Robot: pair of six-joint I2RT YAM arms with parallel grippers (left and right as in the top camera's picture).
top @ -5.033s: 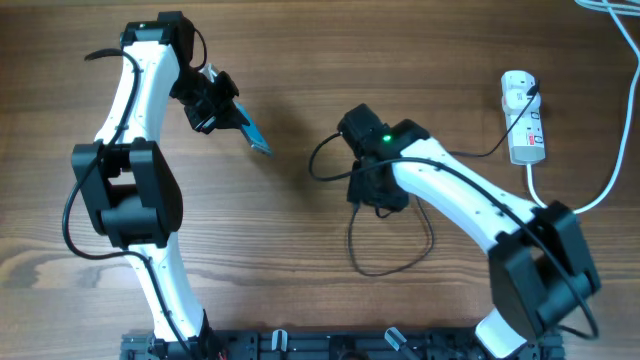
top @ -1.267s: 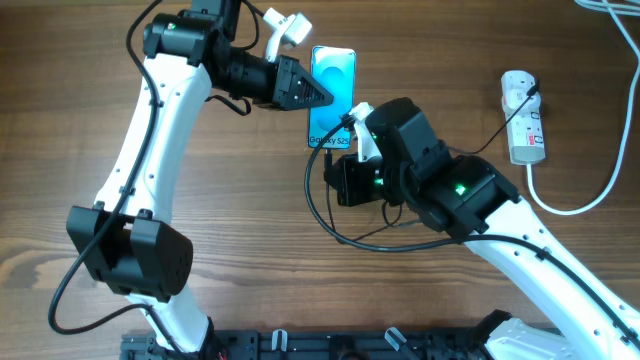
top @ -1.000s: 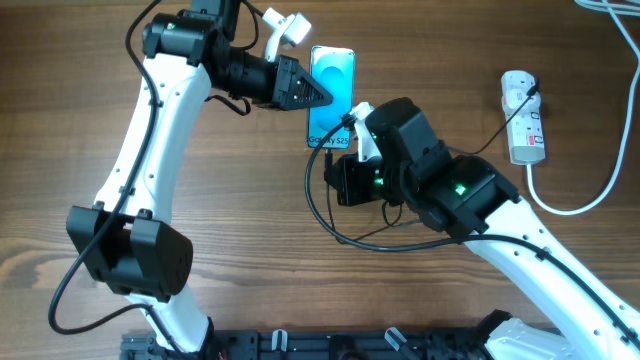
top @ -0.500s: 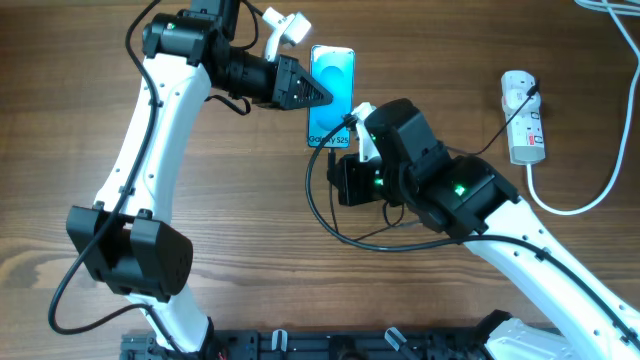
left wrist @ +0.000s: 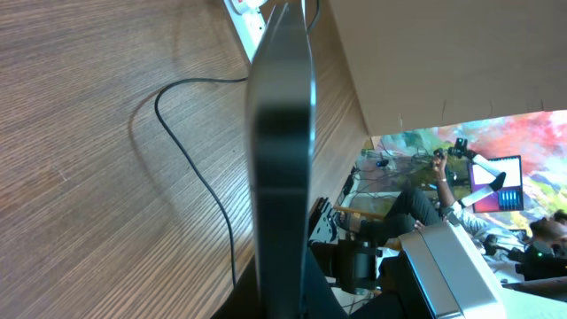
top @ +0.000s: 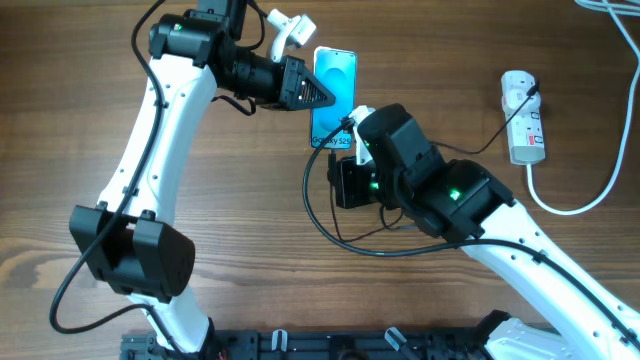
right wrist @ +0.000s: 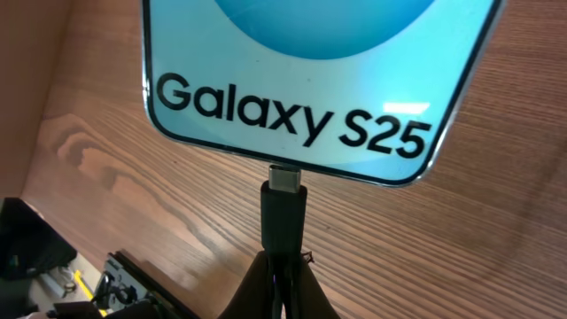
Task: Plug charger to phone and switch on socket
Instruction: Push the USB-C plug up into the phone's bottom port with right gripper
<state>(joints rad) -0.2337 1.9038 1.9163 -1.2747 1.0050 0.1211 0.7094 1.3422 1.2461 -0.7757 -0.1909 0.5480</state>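
The phone (top: 334,92) faces up with its cyan screen lit, and my left gripper (top: 316,95) is shut on its left edge. The left wrist view shows the phone (left wrist: 282,151) edge-on between the fingers. My right gripper (top: 352,138) sits just below the phone's text end, shut on the charger plug (right wrist: 283,213). The plug's metal tip meets the port in the phone's (right wrist: 310,97) bottom edge, with a sliver of metal still showing. The charger cable (top: 322,215) loops under the right arm. The white socket (top: 523,118) lies at the far right.
The socket's white cord (top: 590,205) curves away to the right edge. A thin black lead runs from the right arm's side to the socket's top end. Both arms crowd the upper middle of the wooden table (top: 250,240). The robot base rail (top: 330,345) lines the front edge.
The left arm and phone have shifted slightly to the right. The right gripper has hardly moved, still holding the plug.
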